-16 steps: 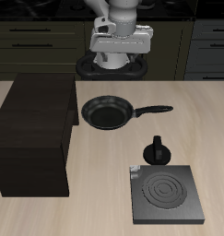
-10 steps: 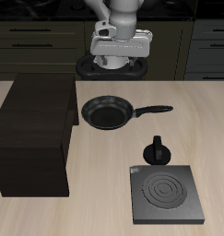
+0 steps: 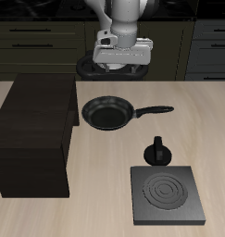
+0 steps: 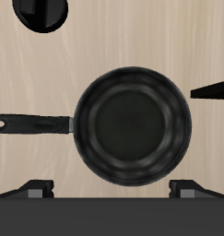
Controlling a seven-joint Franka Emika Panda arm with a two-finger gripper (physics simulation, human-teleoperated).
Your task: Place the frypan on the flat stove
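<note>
Frypan (image 3: 108, 114) first: you have it lying flat on the table (image 3: 105, 208) near its back edge, empty, its long handle (image 3: 153, 111) pointing away from the big dark cabinet (image 3: 32, 139) that stands just beside the pan's rim. Nothing touches the pan. From your wrist camera the pan (image 4: 134, 125) shows whole, with bare table all around it, but the handle (image 4: 29, 123) is cut off at the picture's edge.

Your gripper (image 3: 120, 63) hangs high above the table's back edge, over the spot just behind the pan. Its two fingers stand well apart, spread wide, with nothing between them; in the wrist camera only their pale tips (image 4: 38, 188) peek over the dark body of the hand, so you see little of them there.

The flat stove (image 3: 166, 195) lies near the table's front edge, toward the corner away from the cabinet, its pale rings bare. The stove's black knob stands between pan and stove, just behind the stove's back edge. In the wrist camera this knob (image 4: 42, 12) is half cut off, and only a corner of the cabinet (image 4: 213, 88) shows; the rest of the stove does not appear there.
</note>
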